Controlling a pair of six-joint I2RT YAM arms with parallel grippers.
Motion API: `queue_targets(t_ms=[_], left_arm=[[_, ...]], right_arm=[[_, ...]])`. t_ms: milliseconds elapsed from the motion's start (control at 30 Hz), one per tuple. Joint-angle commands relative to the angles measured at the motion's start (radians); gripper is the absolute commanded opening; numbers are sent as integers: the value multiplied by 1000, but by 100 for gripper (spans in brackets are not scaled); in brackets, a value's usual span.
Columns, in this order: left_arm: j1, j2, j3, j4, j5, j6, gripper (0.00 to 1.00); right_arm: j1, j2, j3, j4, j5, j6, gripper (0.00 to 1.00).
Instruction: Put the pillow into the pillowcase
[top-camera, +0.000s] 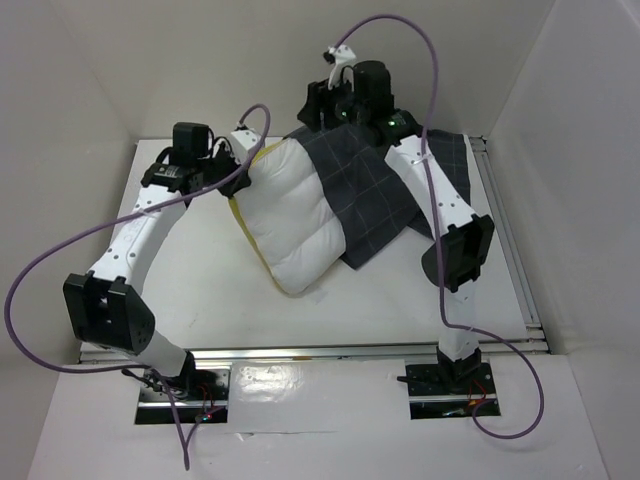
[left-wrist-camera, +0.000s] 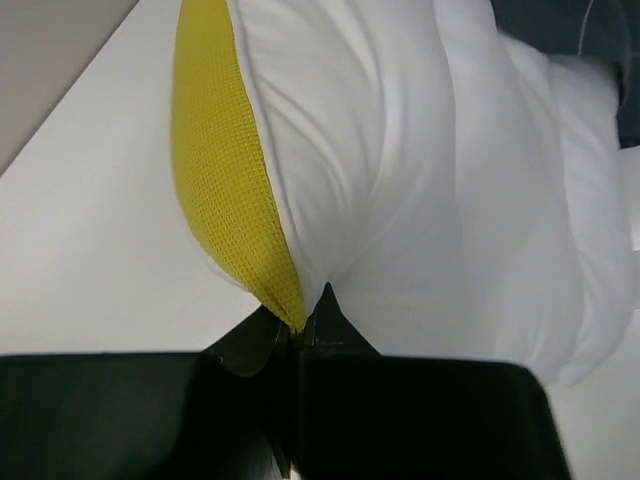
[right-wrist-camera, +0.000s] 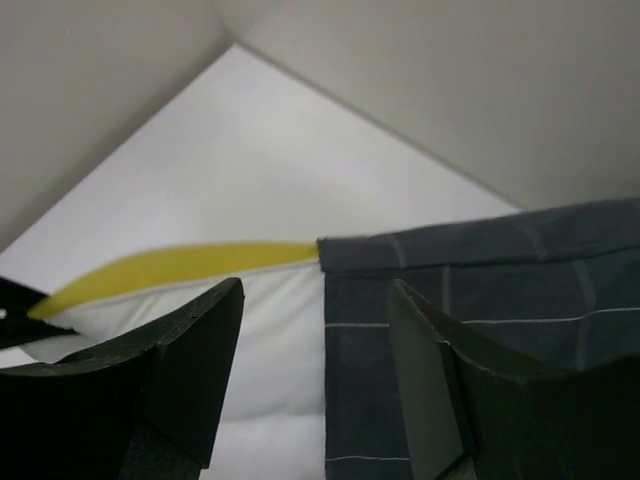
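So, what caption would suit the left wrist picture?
Left pincer shut on the pillow at a corner, beside its yellow band.

Robot lab cell, white enclosure walls (top-camera: 80, 70), table (top-camera: 200, 290), aluminium rail (top-camera: 330, 351)

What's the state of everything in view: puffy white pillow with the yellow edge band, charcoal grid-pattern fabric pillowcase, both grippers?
Puffy white pillow with yellow edge band: right part covered by the pillowcase, yellow edge exposed.
Charcoal grid-pattern fabric pillowcase: floppy, draped over the pillow's right side.
Left gripper: shut on the pillow's yellow-edged corner.
Right gripper: open above the pillowcase's edge, holding nothing.
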Motion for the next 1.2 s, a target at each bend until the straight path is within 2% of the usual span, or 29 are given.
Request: queue_targets(t_ms=[0, 100, 233, 433, 800, 833, 967, 1000, 1033, 1167], left_arm=[[-53, -90, -24, 149, -98, 97, 0], [-89, -110, -39, 158, -123, 107, 0], [-129, -128, -17, 158, -155, 108, 0], [-158, -137, 45, 121, -174, 108, 0], [-188, -147, 116, 80, -204, 108, 0], [-189, -157, 116, 80, -204, 108, 0], [-208, -168, 116, 80, -226, 108, 0], [-208, -168, 106, 80, -226, 108, 0], [-208, -168, 97, 80, -226, 108, 0], [-208, -168, 86, 101, -236, 95, 0]], right_arm=[[-17, -103, 2, 168, 58, -3, 67], [-26, -103, -9, 180, 58, -46, 67], [-26, -72, -9, 105, 26, -98, 67], [-26, -77, -125, 96, 5, -185, 68], [-36, -75, -211, 68, -6, -218, 68], [-36, -86, -211, 68, -6, -218, 65], [-36, -95, -236, 91, -17, -218, 33], [-36, -95, -236, 81, -32, -218, 18], [-36, -95, -221, 81, -32, -207, 11], [-36, -104, -167, 62, -106, -163, 0]])
